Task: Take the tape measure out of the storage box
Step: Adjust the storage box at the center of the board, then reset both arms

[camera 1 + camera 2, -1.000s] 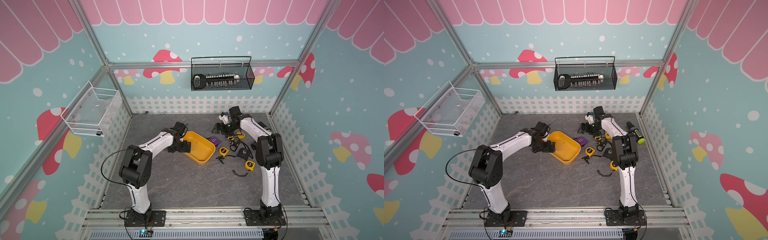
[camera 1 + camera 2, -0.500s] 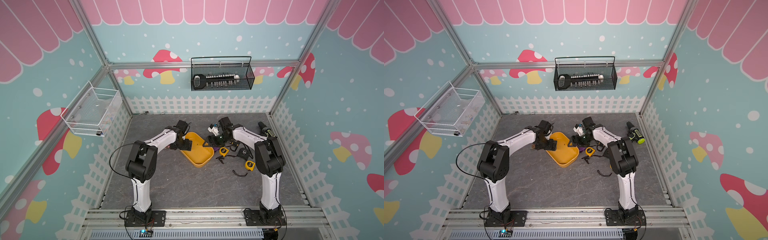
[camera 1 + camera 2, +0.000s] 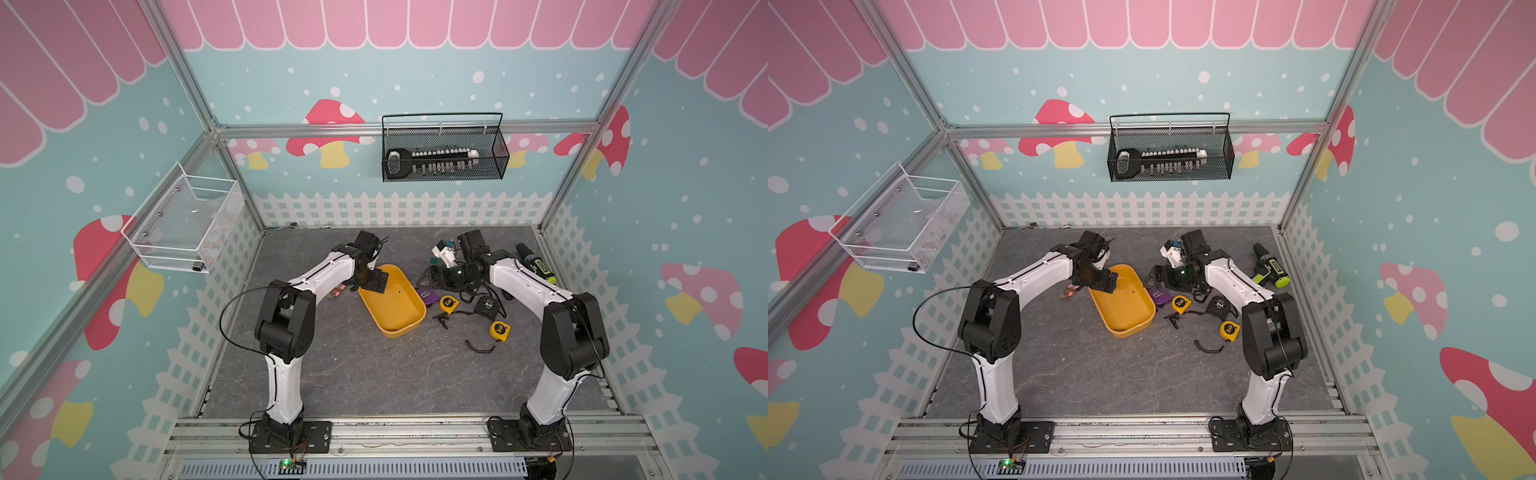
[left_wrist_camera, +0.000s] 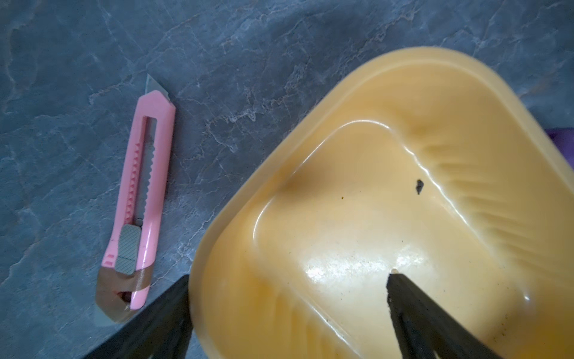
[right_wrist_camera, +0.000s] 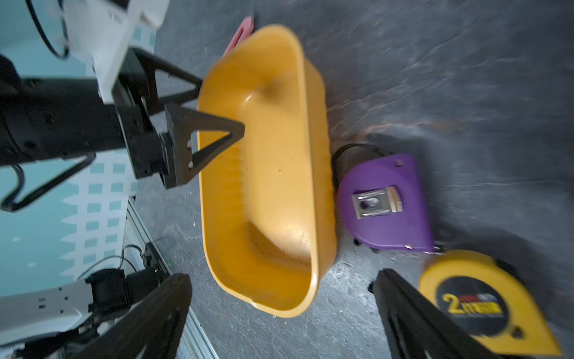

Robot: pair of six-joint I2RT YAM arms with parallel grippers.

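Right tool (image 5: pixel 282 276) nearer, storage box (image 3: pixel 397 331) — glossy yellow-orange

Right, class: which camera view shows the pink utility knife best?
The left wrist view: the pink utility knife lies whole and sharp beside the storage box. Both top views catch only a pink sliver of it next to the box. The right wrist view shows a blurred pink tip behind the box.

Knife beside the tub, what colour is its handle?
The knife is pink, seen best in the left wrist view.
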